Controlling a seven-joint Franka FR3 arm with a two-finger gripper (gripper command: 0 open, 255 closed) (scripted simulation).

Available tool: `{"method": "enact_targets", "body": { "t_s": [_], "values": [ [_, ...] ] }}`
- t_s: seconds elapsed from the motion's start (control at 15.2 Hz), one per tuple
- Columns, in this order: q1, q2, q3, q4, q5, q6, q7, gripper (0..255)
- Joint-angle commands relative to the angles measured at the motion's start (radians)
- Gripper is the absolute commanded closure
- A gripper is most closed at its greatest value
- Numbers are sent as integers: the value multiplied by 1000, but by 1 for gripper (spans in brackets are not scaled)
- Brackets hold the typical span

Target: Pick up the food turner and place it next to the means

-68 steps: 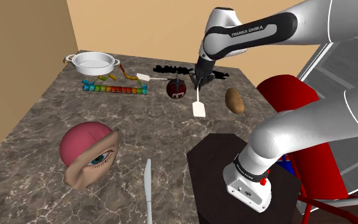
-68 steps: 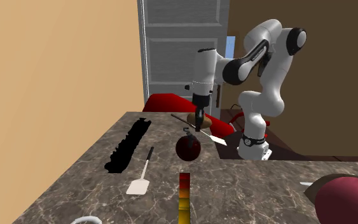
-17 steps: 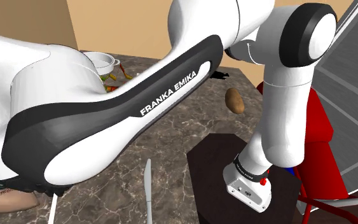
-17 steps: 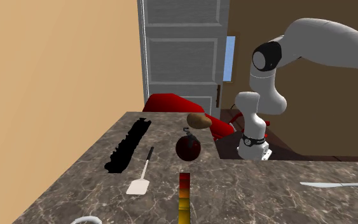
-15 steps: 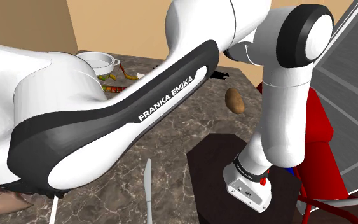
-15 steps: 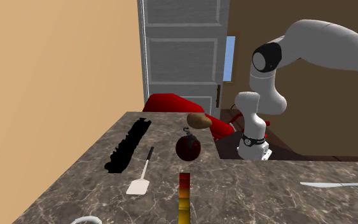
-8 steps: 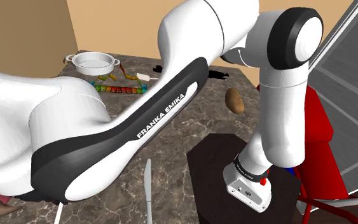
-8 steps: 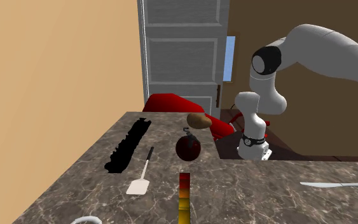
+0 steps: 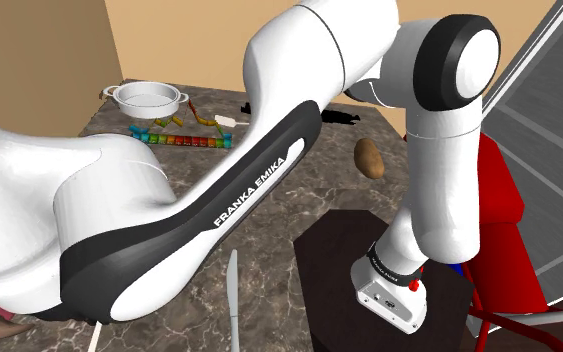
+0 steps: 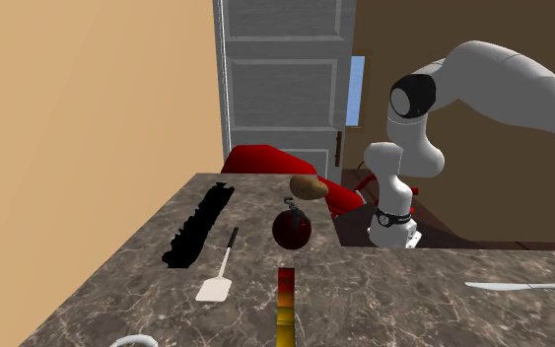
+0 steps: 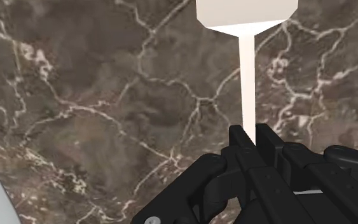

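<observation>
Wrist view: gripper [image 11: 252, 135] clamped on turner [image 11: 248, 70] handle, prob. clear of table [image 11: 75, 95]. Pick done; placement not yet done.

White rounded arm [image 9: 99, 190] with dark joints; black band [image 9: 199, 235] lettered FRANKA EMIKA; all-black gripper [image 11: 252, 135] with 1 silver screw [image 11: 151, 220].

The food turner [image 11: 247, 70] was off-white, with a broad flat blade and a thin straight handle. The black fingers of the gripper [image 11: 252, 135] clasped the handle's end, and the blade pointed away from the hand over the dark veined tabletop [image 11: 75, 95]
</observation>
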Motion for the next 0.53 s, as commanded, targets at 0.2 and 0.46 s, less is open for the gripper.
{"method": "enact_targets", "body": {
  "t_s": [0.2,0.46],
  "values": [
    [0,0,0,0,0,0,0,0],
    [0,0,0,0,0,0,0,0]
  ]
}}
